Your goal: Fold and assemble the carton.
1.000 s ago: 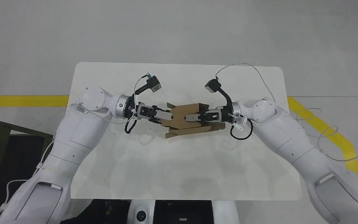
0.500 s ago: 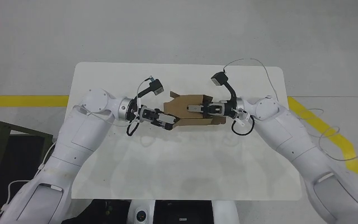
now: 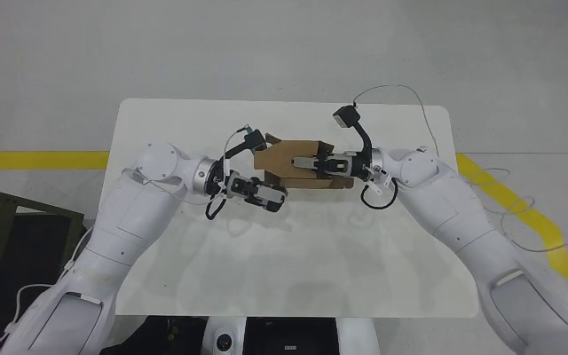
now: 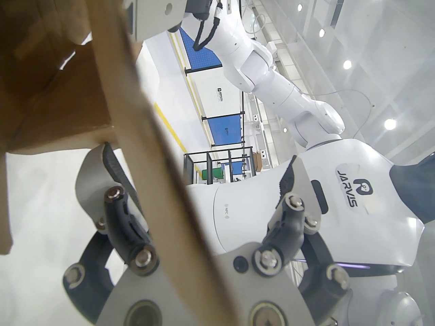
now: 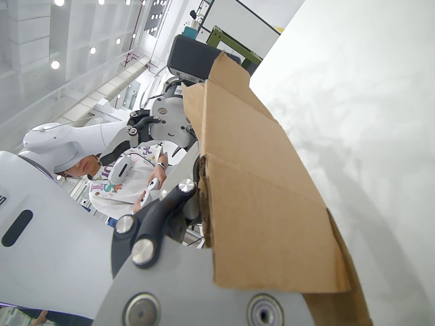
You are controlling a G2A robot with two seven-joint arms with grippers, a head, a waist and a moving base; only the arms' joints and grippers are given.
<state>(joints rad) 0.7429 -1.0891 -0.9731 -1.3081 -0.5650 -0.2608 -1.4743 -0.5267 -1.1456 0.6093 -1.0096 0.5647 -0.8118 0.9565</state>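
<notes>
Carton (image 3: 288, 158) is clamped by one wall in the right gripper (image 3: 306, 164), evidently to anchor it for folding, while the left gripper (image 4: 197, 162) stands spread, a loose flap passing ungrasped between its jaws.

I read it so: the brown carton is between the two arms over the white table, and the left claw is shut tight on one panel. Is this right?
Not quite. The left claw is open: the left wrist view shows a panel of the carton passing between its spread fingers. The rest holds.
</notes>
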